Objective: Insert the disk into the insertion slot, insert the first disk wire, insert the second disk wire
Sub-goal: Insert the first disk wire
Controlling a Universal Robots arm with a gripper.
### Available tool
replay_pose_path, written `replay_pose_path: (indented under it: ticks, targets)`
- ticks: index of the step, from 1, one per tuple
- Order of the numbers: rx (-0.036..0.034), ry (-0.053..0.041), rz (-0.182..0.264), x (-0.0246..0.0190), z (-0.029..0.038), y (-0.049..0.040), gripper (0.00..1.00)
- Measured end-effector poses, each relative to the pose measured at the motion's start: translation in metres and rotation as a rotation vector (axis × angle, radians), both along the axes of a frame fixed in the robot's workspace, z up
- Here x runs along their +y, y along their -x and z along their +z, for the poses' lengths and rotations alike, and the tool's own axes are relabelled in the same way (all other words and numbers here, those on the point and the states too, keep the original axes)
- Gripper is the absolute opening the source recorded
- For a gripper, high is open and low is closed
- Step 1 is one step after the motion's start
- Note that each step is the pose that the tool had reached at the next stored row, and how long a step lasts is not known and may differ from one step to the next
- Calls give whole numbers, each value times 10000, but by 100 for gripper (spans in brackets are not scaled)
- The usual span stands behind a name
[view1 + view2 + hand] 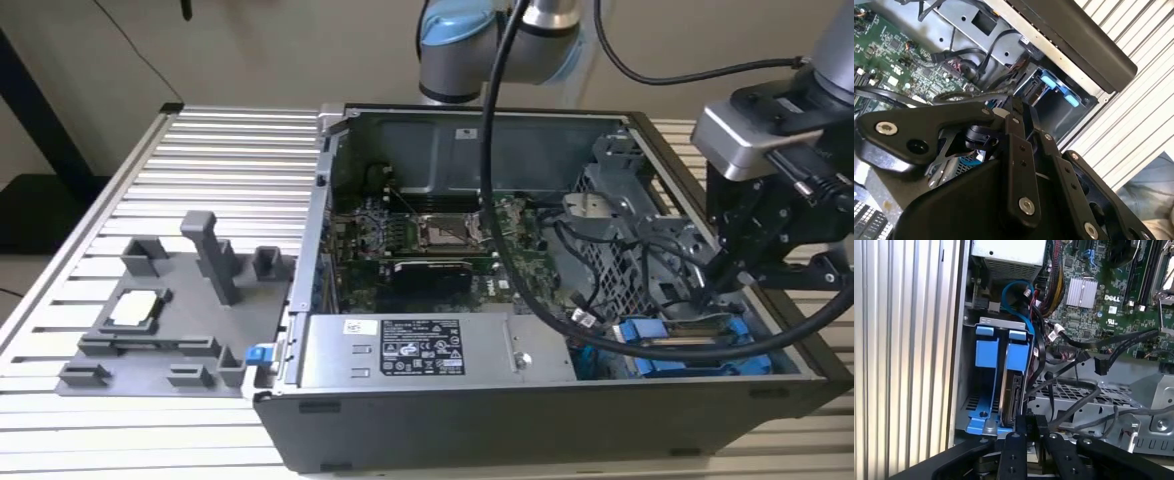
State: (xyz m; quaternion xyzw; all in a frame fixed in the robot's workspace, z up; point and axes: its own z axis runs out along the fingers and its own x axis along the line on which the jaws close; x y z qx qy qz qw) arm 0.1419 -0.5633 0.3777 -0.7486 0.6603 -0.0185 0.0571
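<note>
Since the disk point(1013, 396), edge-on in its blue frame point(1018, 357), sits in the bay point(985, 320) at the near corner of the case point(441, 435) on the exterior view's right, with the pincer point(1029, 419) close over it (spread or pinching, I cannot tell), loose black cables point(1039, 350) alongside could snag and jam it.

This is a robotics lab or test bench. A silver slatted aluminium-profile table point(200, 160) carries an open dark-grey desktop computer case point(534, 435) with its green circuit board point(441, 235) bared. Beside the case stands a grey plastic parts fixture with upright posts point(174, 330), and a grey-and-pale-blue jointed robot arm point(467, 40) rises behind.
</note>
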Motion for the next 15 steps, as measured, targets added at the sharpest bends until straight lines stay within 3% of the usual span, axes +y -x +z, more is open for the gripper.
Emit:
replay_pose_path:
  ticks: [3,4,7,13,15]
  targets:
    - [469,14,-1,0,-4,-60,19]
    - [530,14,-1,1,-10,-76,19]
    - [546,8,-85,0,-39,-96,19]
    - [556,-15,-679,0,-98,-111,19]
    - [711,1,-683,0,-99,-154,19]
